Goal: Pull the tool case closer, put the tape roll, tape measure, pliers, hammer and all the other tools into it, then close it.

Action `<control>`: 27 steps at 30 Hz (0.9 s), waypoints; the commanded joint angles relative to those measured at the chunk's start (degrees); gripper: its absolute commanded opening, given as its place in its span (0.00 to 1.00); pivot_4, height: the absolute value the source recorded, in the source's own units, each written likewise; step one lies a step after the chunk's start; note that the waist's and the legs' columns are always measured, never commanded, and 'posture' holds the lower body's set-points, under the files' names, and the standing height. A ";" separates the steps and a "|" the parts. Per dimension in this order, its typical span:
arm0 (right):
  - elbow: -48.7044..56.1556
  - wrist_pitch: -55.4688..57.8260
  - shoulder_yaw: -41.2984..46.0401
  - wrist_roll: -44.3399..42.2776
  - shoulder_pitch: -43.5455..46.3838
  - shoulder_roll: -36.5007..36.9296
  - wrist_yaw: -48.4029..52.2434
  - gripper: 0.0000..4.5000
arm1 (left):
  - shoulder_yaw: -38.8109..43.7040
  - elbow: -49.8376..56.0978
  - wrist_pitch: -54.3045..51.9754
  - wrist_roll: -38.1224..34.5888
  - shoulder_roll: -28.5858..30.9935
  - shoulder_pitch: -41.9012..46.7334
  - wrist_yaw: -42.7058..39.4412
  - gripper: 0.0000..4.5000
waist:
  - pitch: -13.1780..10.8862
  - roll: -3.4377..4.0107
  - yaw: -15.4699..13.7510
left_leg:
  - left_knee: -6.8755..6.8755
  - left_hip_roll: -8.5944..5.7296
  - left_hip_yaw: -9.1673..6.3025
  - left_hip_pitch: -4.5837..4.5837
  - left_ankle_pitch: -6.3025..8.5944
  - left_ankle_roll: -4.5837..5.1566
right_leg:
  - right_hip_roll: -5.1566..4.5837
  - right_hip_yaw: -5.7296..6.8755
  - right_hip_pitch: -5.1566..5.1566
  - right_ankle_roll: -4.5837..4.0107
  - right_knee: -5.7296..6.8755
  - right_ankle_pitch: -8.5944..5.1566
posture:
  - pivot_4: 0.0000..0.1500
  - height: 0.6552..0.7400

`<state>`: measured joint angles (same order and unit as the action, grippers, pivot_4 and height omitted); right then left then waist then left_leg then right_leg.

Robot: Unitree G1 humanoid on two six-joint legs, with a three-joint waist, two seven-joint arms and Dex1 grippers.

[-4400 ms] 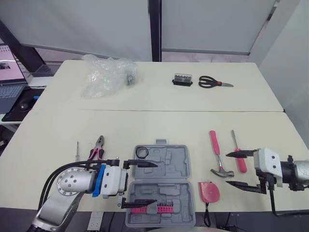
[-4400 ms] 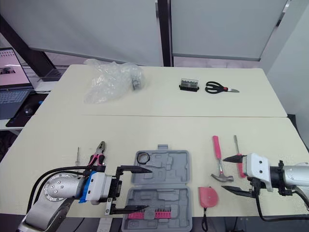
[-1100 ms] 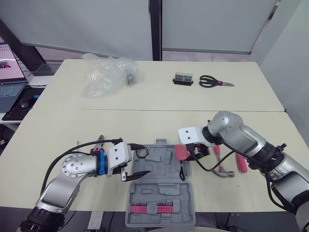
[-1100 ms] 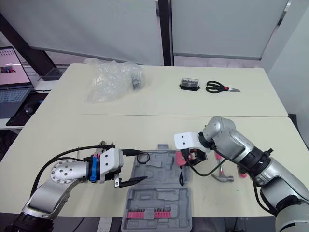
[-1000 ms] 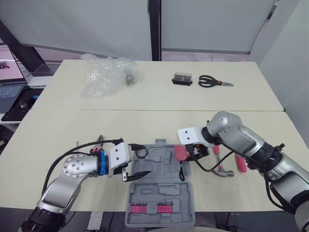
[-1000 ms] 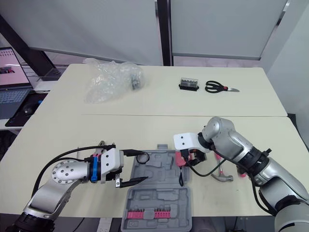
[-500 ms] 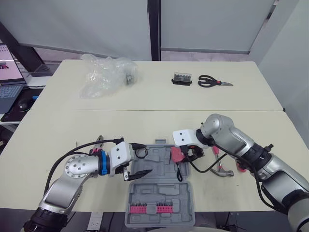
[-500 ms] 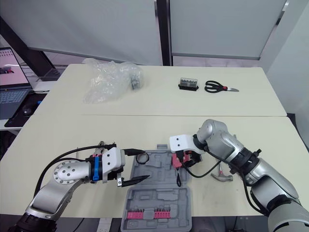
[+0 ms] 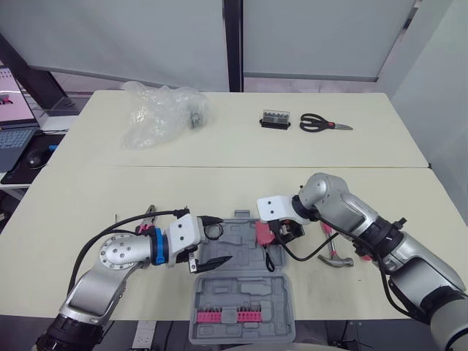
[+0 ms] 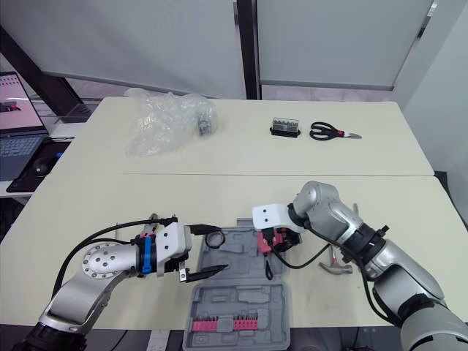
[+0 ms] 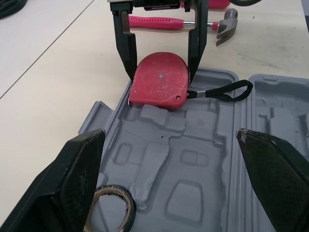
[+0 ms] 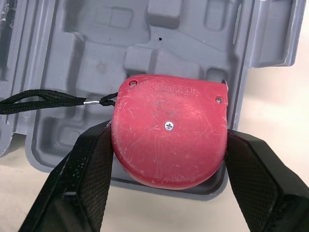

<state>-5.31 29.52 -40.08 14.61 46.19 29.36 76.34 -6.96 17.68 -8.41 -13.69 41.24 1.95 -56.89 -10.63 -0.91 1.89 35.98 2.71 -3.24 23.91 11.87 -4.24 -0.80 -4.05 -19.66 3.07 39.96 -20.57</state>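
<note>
At the three o'clock edge of the open tool case (image 9: 245, 274), our right gripper (image 12: 169, 140) pinches the tape measure (image 11: 159, 82); we should seat it squarely in a moulded recess before releasing. Our left gripper (image 9: 223, 238), at nine o'clock, is spread wide.

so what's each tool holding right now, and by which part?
Right tool grips the red tape measure by its two opposite side edges, over the open tool case. Left tool is open, holding nothing.
</note>
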 commanded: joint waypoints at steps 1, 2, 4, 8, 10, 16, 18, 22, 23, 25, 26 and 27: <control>0.90 -0.36 1.41 -0.32 0.98 -0.23 -0.11 0.77 | -0.02 2.10 -0.14 -0.15 -0.08 0.22 0.20 1.00 | 0.00 0.00 0.01 | 0.00 0.00 0.00 0.00 0.00 0.00 | 0.00 0.00 0.00 0.00 0.00 0.00 | 1.00 1.00; 0.89 -0.37 1.47 -0.35 1.02 -0.21 -0.13 0.86 | -0.01 2.18 -0.15 -0.22 -0.11 0.15 0.18 1.00 | 0.00 0.00 0.00 | 0.00 0.00 0.00 0.00 0.00 0.00 | 0.00 0.00 0.00 0.00 0.00 0.00 | 1.00 1.00; 1.08 -0.41 1.63 -0.46 1.08 -0.03 0.01 0.98 | -0.03 2.34 -0.21 -0.50 -0.24 -0.03 0.10 1.00 | 0.00 0.00 0.00 | 0.00 0.00 0.00 0.00 0.00 0.00 | 0.00 0.00 0.00 0.00 0.00 0.00 | 1.00 1.00; 3.07 0.62 2.68 -1.29 1.12 0.49 0.80 0.99 | 0.09 2.46 0.02 -0.48 -0.29 -0.62 0.24 1.00 | 0.00 0.00 0.00 | 0.00 0.00 0.00 0.00 0.00 0.00 | 0.00 0.00 0.00 0.00 0.00 0.00 | 1.00 1.00; 5.40 1.79 4.07 -2.66 0.84 1.39 1.74 0.99 | 0.38 2.44 0.13 -0.52 -0.26 -0.81 0.34 1.00 | -0.01 0.02 -0.01 | -0.01 0.00 0.00 0.00 0.00 0.00 | 0.00 0.00 0.00 0.00 0.00 0.00 | 1.00 1.00; 10.71 0.51 9.73 -8.11 -2.46 4.49 1.67 0.99 | 2.00 2.25 0.68 -1.69 -0.11 -1.30 0.14 1.00 | -0.01 0.01 -0.03 | -0.01 0.00 -0.01 0.01 0.00 0.00 | -0.01 0.00 0.01 0.00 -0.02 0.00 | 1.00 1.00; 11.17 -1.05 11.01 -9.03 -3.95 5.10 0.65 0.99 | 2.56 2.23 0.94 -2.46 -0.11 -1.45 -0.21 1.00 | -0.02 0.01 -0.02 | -0.01 0.00 -0.01 0.01 0.00 0.00 | -0.01 0.00 0.03 0.00 -0.03 0.00 | 1.00 1.00; 12.01 -2.90 12.77 -10.60 -6.80 5.01 -1.87 0.78 | 3.26 2.66 1.46 -4.23 0.00 -1.39 -1.33 1.00 | -0.02 0.01 0.01 | -0.01 0.00 0.00 0.01 0.00 0.00 | -0.01 -0.01 0.02 0.00 -0.03 0.00 | 1.00 1.00; 12.22 -2.99 13.02 -10.87 -7.39 4.82 -2.53 0.71 | 3.37 2.82 1.30 -4.47 0.00 -1.28 -1.40 1.00 | -0.02 0.00 0.01 | -0.01 0.00 0.01 0.00 0.00 0.00 | -0.01 -0.01 0.02 0.00 -0.03 0.00 | 1.00 1.00; 12.38 -3.46 13.26 -11.20 -8.46 4.57 -3.57 0.58 | 3.38 3.01 1.13 -4.74 -0.04 -0.99 -1.51 1.00 | -0.02 0.00 0.01 | -0.02 0.00 0.02 0.01 0.00 0.00 | -0.01 -0.01 0.00 0.00 -0.03 0.00 | 1.00 1.00; 12.29 -3.72 13.30 -11.29 -8.84 4.32 -4.16 0.53 | 3.45 3.04 1.12 -4.86 -0.01 -0.91 -1.55 1.00 | -0.02 0.00 0.01 | -0.01 0.00 0.01 0.01 0.00 0.00 | -0.01 -0.01 0.01 0.00 -0.03 0.00 | 1.00 1.00; 12.18 -3.91 13.28 -11.40 -9.17 4.15 -4.53 0.48 | 3.52 3.05 1.13 -4.97 0.08 -0.86 -1.66 1.00 | -0.02 0.00 0.01 | -0.01 0.00 0.01 0.01 0.00 0.00 | -0.01 -0.01 0.01 0.00 -0.03 0.00 | 1.00 1.00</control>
<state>4.89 26.70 -28.18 4.13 36.99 33.67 72.49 -4.61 18.67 -8.01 -17.63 41.21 0.68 -58.20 -10.65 -0.91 1.91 35.96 2.71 -3.23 23.92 11.87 -4.24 -0.80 -4.06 -19.65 3.08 39.93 -20.57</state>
